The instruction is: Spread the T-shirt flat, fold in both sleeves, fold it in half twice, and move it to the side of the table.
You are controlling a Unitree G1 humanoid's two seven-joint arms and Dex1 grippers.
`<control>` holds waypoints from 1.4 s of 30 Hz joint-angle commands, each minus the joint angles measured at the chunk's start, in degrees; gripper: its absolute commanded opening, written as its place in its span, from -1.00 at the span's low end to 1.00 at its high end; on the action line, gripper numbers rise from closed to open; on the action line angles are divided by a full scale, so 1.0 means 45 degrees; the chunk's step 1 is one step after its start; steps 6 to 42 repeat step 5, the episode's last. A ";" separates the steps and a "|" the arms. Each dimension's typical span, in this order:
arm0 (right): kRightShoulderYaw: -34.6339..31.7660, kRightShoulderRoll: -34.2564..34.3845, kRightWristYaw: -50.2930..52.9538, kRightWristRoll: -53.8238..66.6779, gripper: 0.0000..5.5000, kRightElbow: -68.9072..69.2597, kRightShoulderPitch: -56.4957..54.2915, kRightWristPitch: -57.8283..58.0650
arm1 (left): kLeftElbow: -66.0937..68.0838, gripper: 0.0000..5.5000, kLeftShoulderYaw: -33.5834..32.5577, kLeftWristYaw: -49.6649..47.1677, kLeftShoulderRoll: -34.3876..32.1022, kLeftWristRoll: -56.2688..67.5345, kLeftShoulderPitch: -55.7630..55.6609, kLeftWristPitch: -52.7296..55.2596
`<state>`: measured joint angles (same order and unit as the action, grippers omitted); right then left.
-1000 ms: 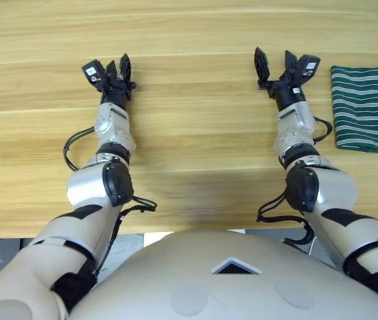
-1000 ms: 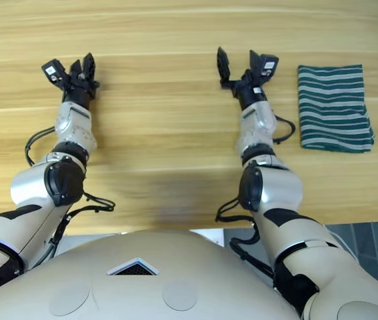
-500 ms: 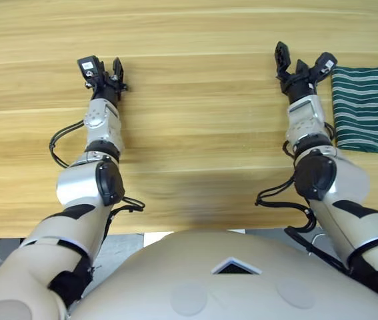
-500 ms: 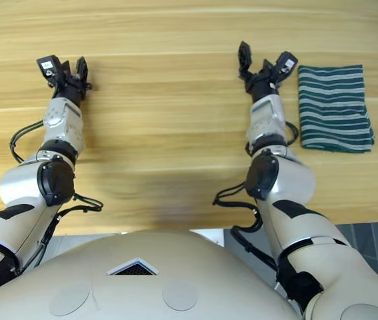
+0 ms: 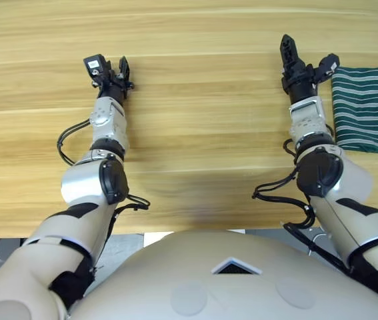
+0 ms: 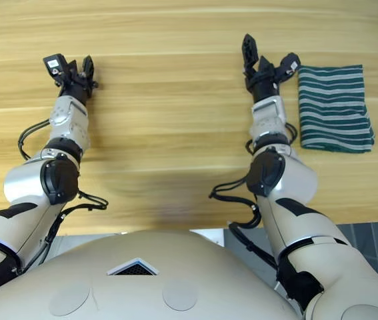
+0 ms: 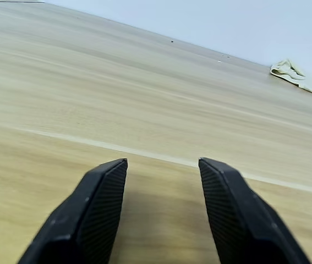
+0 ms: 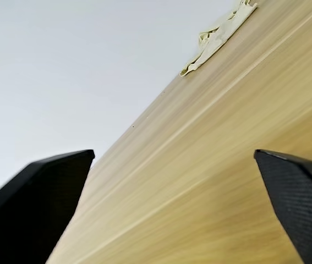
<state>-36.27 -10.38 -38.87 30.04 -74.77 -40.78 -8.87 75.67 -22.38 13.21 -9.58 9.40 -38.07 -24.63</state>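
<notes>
We see the T-shirt (image 5: 367, 109) folded into a small stripy block. It lies flat near the right side of the table (image 5: 202, 133). Our right gripper (image 5: 307, 55) is just beside it, fingers spread wide, holding nothing. Our left gripper (image 7: 161, 162) is far off to the left, fingers apart, holding nothing too.

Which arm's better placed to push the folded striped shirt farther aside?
Right. The open right pincer sits just beside the folded green-and-white striped T-shirt; the left pincer is far across the wooden table.
</notes>
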 commanded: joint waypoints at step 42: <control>-0.0194 -0.0072 -0.0171 0.0048 0.95 -0.0073 -0.0190 0.0120 | 0.0100 -0.12 -0.0268 0.0330 -0.0008 0.0277 -0.0254 0.0442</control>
